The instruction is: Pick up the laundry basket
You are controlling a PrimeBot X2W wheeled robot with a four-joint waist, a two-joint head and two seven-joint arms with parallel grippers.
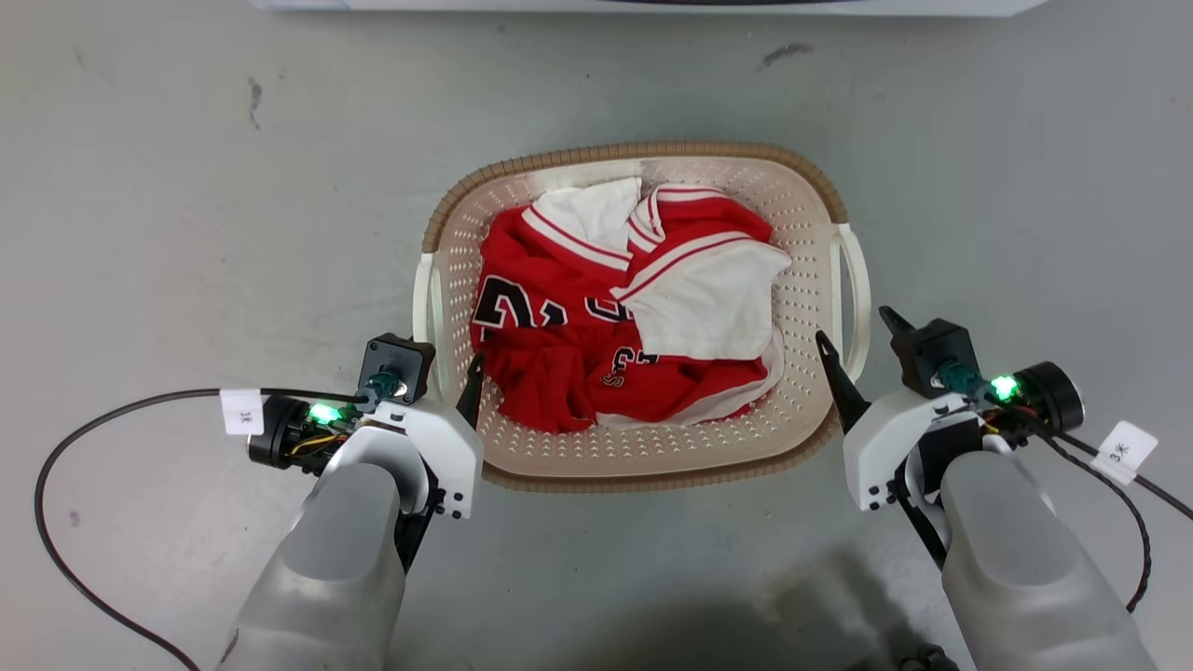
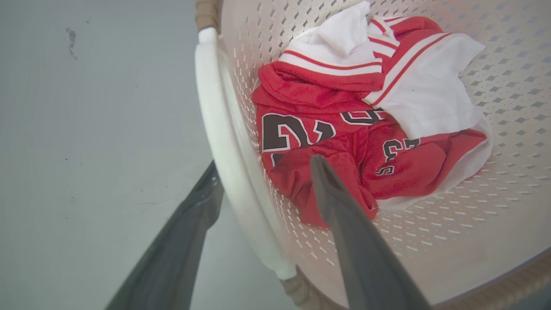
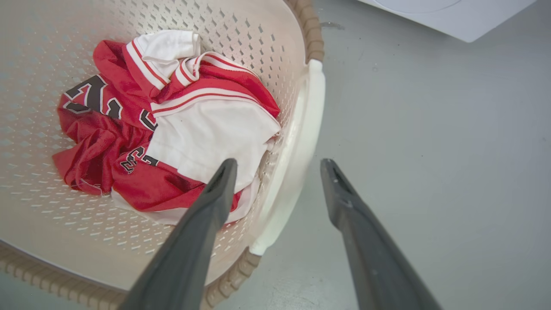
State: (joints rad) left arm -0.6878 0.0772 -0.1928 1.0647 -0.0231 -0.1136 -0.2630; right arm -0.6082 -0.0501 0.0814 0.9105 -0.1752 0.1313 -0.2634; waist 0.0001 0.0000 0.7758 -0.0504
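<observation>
Laundry basket (image 1: 643,149) on floor (image 1: 186,233); left gripper (image 2: 264,165) and right gripper (image 3: 279,161) both wide open, jaws straddling its left handle (image 2: 219,129) and right handle (image 3: 301,142), nothing gripped.

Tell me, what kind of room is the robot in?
Probably a laundry room. A laundry basket holding a red and white jersey sits on a grey floor, and a white appliance, perhaps a washing machine, stands beyond it.
</observation>
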